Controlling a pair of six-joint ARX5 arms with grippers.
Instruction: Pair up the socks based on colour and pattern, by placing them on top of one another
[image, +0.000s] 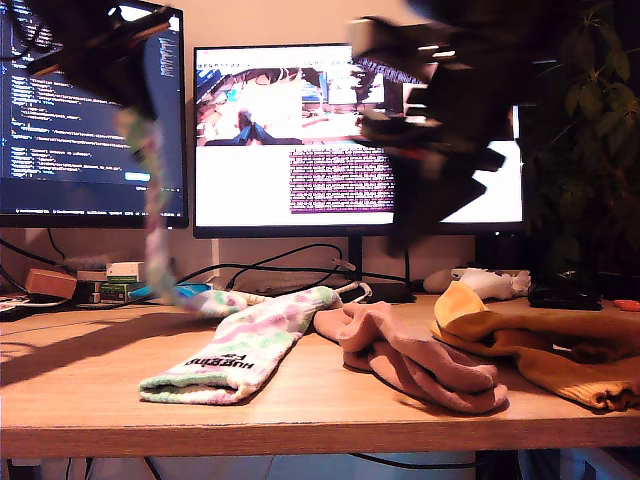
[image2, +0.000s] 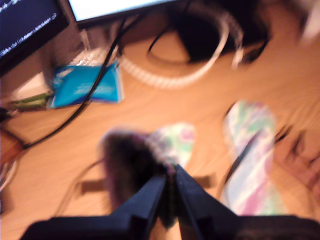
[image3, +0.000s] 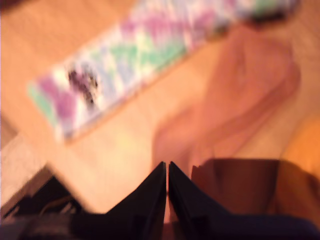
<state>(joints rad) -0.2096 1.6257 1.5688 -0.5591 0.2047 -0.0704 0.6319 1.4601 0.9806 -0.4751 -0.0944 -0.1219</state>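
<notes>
- A wooden desk (image: 80, 390) holds a scatter of soft socks in front of two lit monitors (image: 300, 140).
- My first gripper (image2: 170, 192) is raised high at the exterior view's upper left. Its jaws are pinched together on the hanging tie-dye sock (image: 152, 215), white with pale green and purple patches, which dangles down with its lower end reaching the desk.
- The flat tie-dye sock (image: 235, 355) lies stretched out near the desk's front edge, left of centre in the exterior view, black lettering showing near its cuff.
- The dusty pink socks (image: 415, 360) lie crumpled in a heap just beside it, toward the exterior view's right.
- The mustard-yellow socks (image: 545, 350) are bunched at the exterior view's right, touching the pink heap.
- My second gripper (image3: 167, 190) hovers above the pink heap; its jaws are pressed together with nothing between them.
- Black cables (image: 280, 265), a blue packet (image2: 87, 85) and a coiled white cord (image2: 200, 65) lie behind the socks.
- A blurred dark arm (image: 440, 120) blocks part of the right monitor.
</notes>
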